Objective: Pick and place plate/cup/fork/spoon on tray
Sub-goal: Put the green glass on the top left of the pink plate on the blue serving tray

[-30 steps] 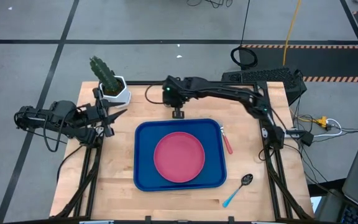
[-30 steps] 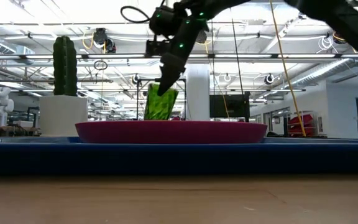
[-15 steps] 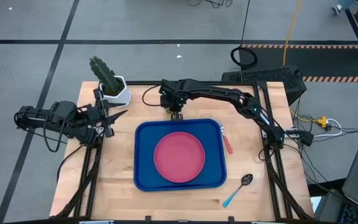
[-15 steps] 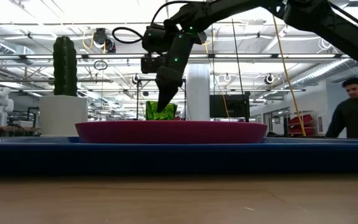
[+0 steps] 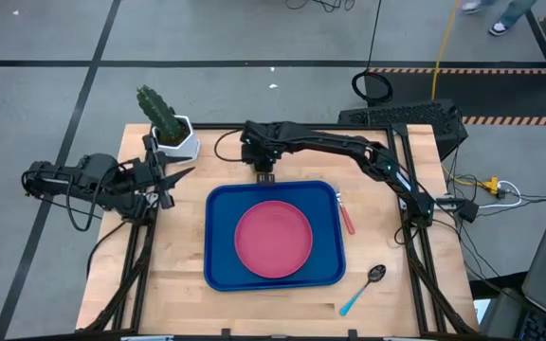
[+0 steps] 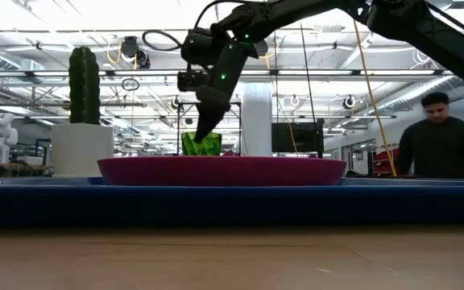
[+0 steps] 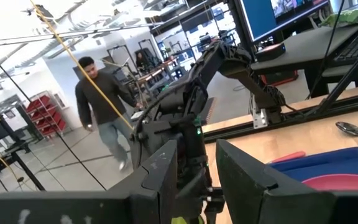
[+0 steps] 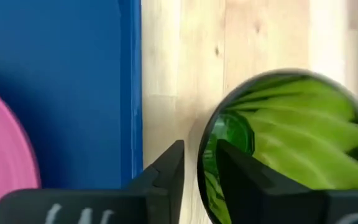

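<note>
While plate (image 5: 273,238) sits on tray (image 5: 218,258), cup (image 8: 291,143) is being released at its rim by right pincer (image 8: 197,165) on tabletop (image 5: 178,256) beside tray; fork (image 5: 346,217), spoon (image 5: 363,289) still outside. Left pincer (image 5: 173,178) parked, parted.

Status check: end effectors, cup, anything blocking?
Right end effector open around small olive-green translucent cup's rim, beside large blue plastic tray. Left end effector parked at table's left. No obstruction visible.

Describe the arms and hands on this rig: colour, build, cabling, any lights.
Both arms are dark, near-black jointed links. The right hand tapers to slim dark fingers; a green indicator light glows on its wrist housing, and a black cable loops off it. The left hand has matching dark pointed fingers, with black cables bundled along that arm.
</note>
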